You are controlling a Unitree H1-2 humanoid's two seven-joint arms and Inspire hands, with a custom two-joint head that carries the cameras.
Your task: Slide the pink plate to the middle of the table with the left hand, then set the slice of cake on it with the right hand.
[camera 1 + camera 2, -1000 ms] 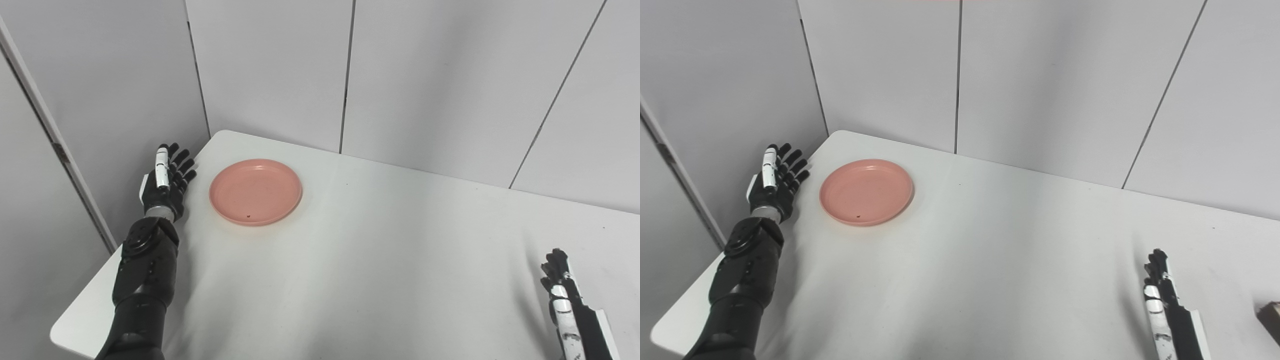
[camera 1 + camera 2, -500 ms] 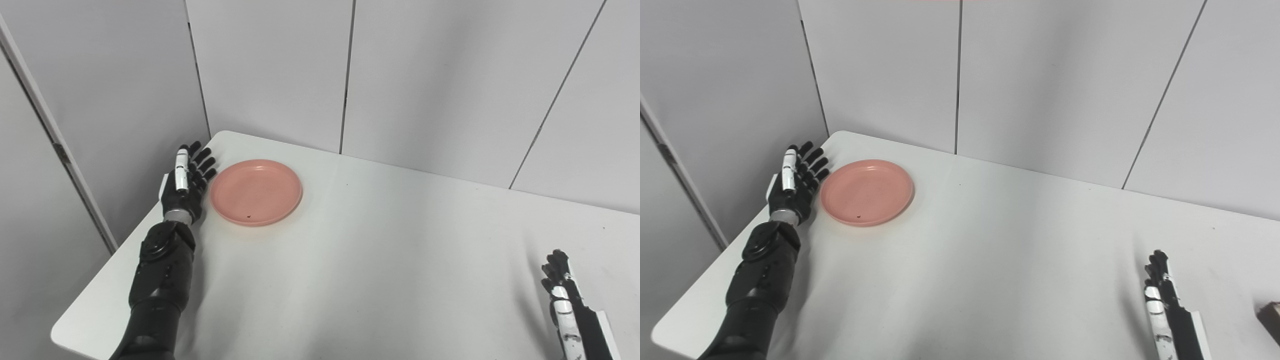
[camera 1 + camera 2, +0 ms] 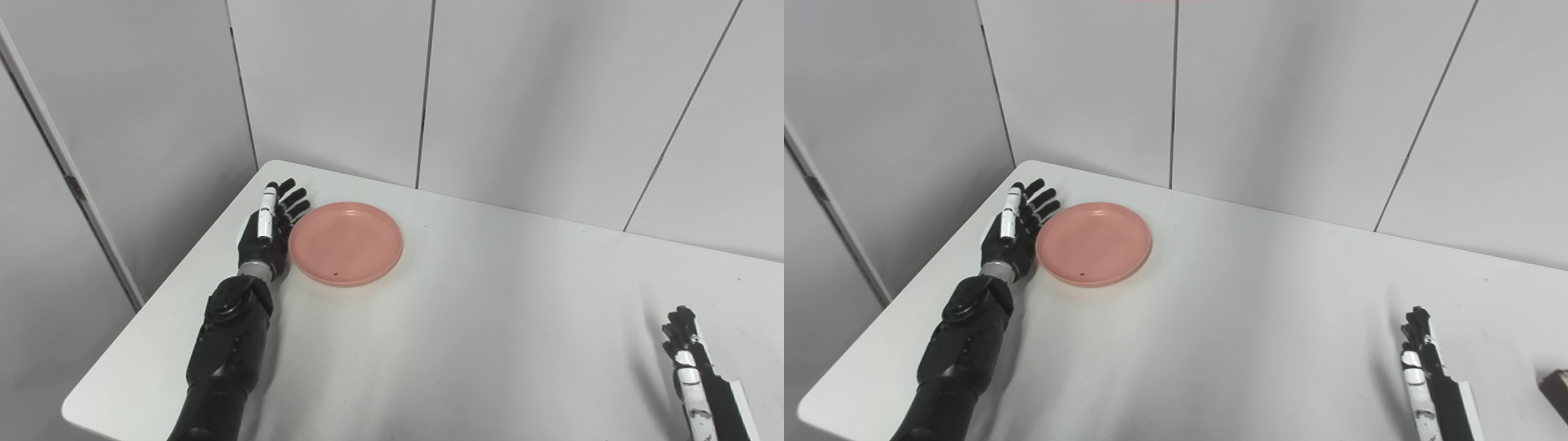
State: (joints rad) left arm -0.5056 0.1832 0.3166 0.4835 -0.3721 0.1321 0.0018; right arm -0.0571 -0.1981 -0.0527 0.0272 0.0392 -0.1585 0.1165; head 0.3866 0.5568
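The pink plate [image 3: 346, 244] lies flat on the white table [image 3: 465, 318], left of the middle. My left hand [image 3: 268, 229] is open with its fingers straight and rests edge-on against the plate's left rim. My right hand [image 3: 689, 358] is open with fingers straight, near the table's front right. Only a dark brown corner of the cake slice [image 3: 1557, 392] shows at the right edge of the right eye view, to the right of my right hand [image 3: 1421, 355].
Grey wall panels [image 3: 520, 92] stand close behind the table. The table's left edge [image 3: 184, 269] runs just left of my left arm.
My left hand has moved right, met the plate's left rim and pushed the plate a short way to the right. The right hand has not moved.
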